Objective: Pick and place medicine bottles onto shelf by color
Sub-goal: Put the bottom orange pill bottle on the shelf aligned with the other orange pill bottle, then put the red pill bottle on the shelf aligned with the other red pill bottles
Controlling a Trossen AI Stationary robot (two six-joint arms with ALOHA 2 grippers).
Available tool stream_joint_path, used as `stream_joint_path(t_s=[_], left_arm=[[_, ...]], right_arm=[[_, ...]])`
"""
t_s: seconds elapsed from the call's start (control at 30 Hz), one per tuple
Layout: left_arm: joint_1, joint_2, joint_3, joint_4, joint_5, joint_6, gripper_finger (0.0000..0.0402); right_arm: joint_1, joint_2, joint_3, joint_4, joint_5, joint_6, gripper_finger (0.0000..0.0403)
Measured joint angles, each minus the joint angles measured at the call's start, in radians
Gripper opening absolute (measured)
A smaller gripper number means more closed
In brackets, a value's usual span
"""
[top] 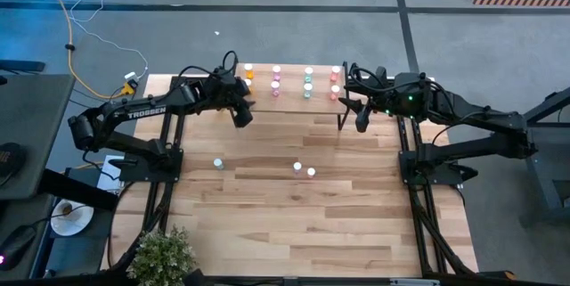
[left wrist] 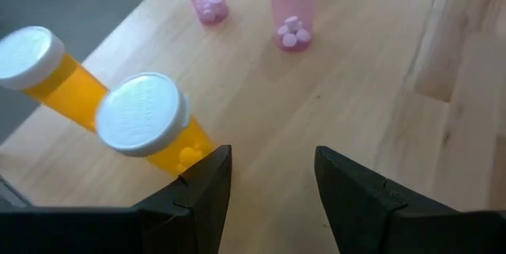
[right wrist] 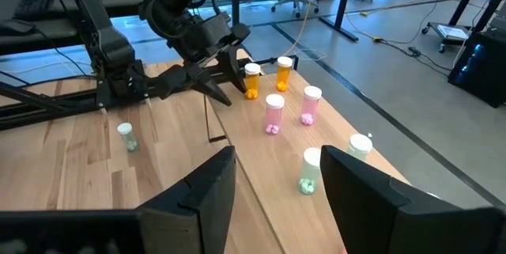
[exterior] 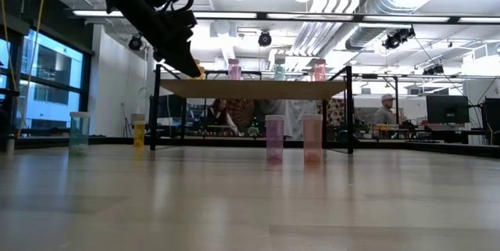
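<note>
On the shelf (top: 294, 106): 2 orange bottles (left wrist: 150, 127), 2 pink (right wrist: 274, 113), teal and red ones further along, sorted in colour columns
Down on the table (top: 294, 224): 4 medicine bottles (top: 218, 163) not yet shelved, 3 of them well apart from both arms
Left gripper (left wrist: 270, 176): over the shelf's orange end, fingers spread, pinching nothing, closest orange bottle just beside 1 finger
Right gripper (right wrist: 275, 176): over the red end, spread too, empty
Handling guess: tiny, light, hard plastic, prob slick and tippy
Where to grab: body below the white cap, pretty gentle squeeze
</note>
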Motion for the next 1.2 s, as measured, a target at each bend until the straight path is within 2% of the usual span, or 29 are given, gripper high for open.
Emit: stream_joint_path(t_s=[0.43, 0.63, 0.77, 0.9, 1.03, 1.2], left_arm=[[-0.106, -0.062, 0.0, -0.013, 0.012, -0.004, 0.0172], [-0.168, -0.126, 0.0, -0.048, 0.012, 0.044, 0.0172], [-0.215, -0.179, 0.0, -0.112, 0.024, 0.045, 0.0172], [-0.263, -0.234, 0.0, -0.181, 0.096, 0.026, 0.0172], [-0.314, -0.273, -0.01, -0.19, 0.148, -0.029, 0.0172], [-0.389, -0.311, -0.066, -0.189, 0.153, -0.098, 0.0172]], right_arm=[[0.001, 0.0, -0.001, -0.126, -0.028, 0.114, 0.0179], [0.005, 0.001, -0.077, -0.211, -0.038, 0.207, 0.0179], [0.046, -0.002, -0.141, -0.2, -0.056, 0.294, 0.0179], [0.106, -0.002, -0.201, -0.165, -0.047, 0.367, 0.0179], [0.169, -0.001, -0.255, -0.134, -0.035, 0.441, 0.0179], [0.257, -0.001, -0.335, -0.049, 0.01, 0.502, 0.0179]])
